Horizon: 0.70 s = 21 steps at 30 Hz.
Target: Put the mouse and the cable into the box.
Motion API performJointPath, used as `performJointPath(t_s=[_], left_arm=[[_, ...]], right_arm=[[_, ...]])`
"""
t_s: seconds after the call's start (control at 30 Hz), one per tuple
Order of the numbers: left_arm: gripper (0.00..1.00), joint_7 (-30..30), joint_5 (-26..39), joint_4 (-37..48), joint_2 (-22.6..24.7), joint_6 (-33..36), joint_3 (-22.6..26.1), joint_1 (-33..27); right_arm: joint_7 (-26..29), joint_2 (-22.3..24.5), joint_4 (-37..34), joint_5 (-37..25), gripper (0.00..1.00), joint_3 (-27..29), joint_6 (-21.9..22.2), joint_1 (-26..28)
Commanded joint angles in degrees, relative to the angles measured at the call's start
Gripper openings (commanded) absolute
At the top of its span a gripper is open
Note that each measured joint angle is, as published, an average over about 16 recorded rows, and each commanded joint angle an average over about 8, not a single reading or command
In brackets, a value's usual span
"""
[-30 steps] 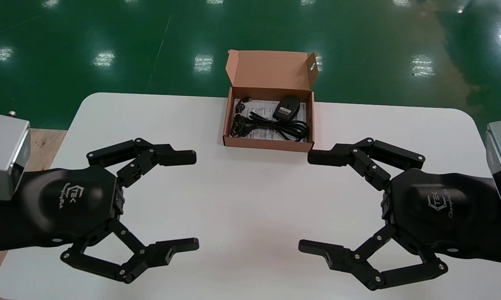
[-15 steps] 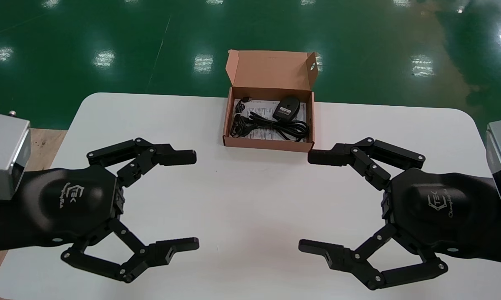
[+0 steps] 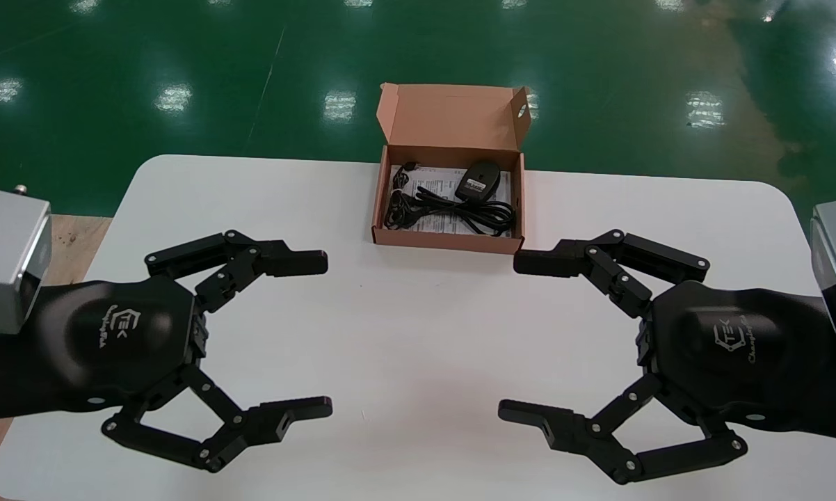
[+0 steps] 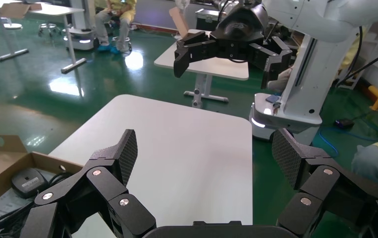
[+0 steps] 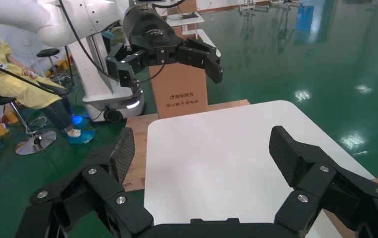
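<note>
Compared with the frames of one second and half a second ago, nothing has changed place: both arms, the box and its contents are exactly where they were.

The brown cardboard box [image 3: 448, 241] stands on the far middle part of the white rounded tabletop [image 3: 404, 327], with its lid flap standing up at the back. The black computer mouse [image 3: 478, 181] lies inside the box, in the far right part, on a printed paper sheet [image 3: 435, 177]. The black cable [image 3: 453, 209] is also inside the box, in a loose bundle from the left wall across to the right, just in front of the mouse and touching it.

The left tool [image 3: 325, 335] hovers above the tabletop, nearer to the robot than the box and on the box's left side. Its two fingers are spread wide apart and hold nothing. The right tool [image 3: 509, 337] is in the mirrored place, nearer than the box and on its right side. Its fingers are also wide apart and empty. Its upper fingertip looks close to the front right corner of the box, but it is well above the box and does not touch it. The two tools point toward each other, with bare tabletop between them.
</note>
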Motion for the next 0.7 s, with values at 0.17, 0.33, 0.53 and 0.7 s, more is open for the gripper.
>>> performJointPath(t_s=[0.17, 0.33, 0.53, 0.7], left_arm=[[1.0, 0.0, 0.0, 0.0, 0.0, 0.0, 0.0, 0.0], [1.0, 0.0, 0.0, 0.0, 0.0, 0.0, 0.0, 0.0], [1.0, 0.0, 0.0, 0.0, 0.0, 0.0, 0.0, 0.0], [1.0, 0.0, 0.0, 0.0, 0.0, 0.0, 0.0, 0.0]], right_arm=[[0.0, 0.0, 0.0, 0.0, 1.0, 0.0, 0.0, 0.0], [0.0, 0.0, 0.0, 0.0, 1.0, 0.0, 0.0, 0.0], [0.0, 0.0, 0.0, 0.0, 1.0, 0.0, 0.0, 0.0], [0.0, 0.0, 0.0, 0.0, 1.0, 0.0, 0.0, 0.0]])
